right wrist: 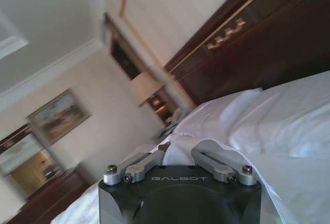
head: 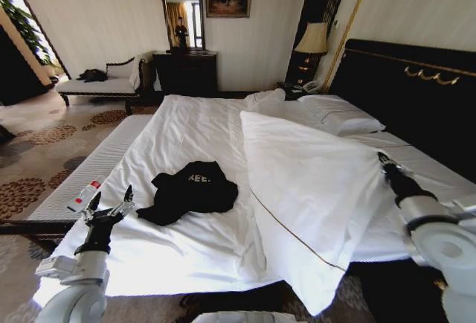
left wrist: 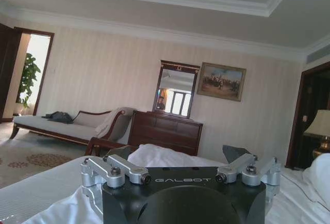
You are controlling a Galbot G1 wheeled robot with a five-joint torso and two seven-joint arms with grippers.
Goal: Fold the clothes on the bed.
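Observation:
The clothes (head: 192, 191) are one black T-shirt with white lettering, lying crumpled on the white sheet of the bed (head: 186, 126) near its foot. My left gripper (head: 111, 201) hovers just left of the shirt with its fingers spread open and nothing between them; in the left wrist view this gripper (left wrist: 178, 154) points across the bed. My right gripper (head: 383, 159) is at the bed's right side, shut on an edge of the white duvet (head: 312, 189), which is folded over beside the shirt. In the right wrist view the fingers of that gripper (right wrist: 179, 149) close on white cloth.
A narrow white bench (head: 93, 163) runs along the bed's left side with a small white and red object (head: 83, 196) on it. Pillows (head: 343, 118) and a dark headboard (head: 416, 88) are at the right. A chaise (head: 104, 81), dresser (head: 186, 71) and lamp (head: 312, 40) stand by the far wall.

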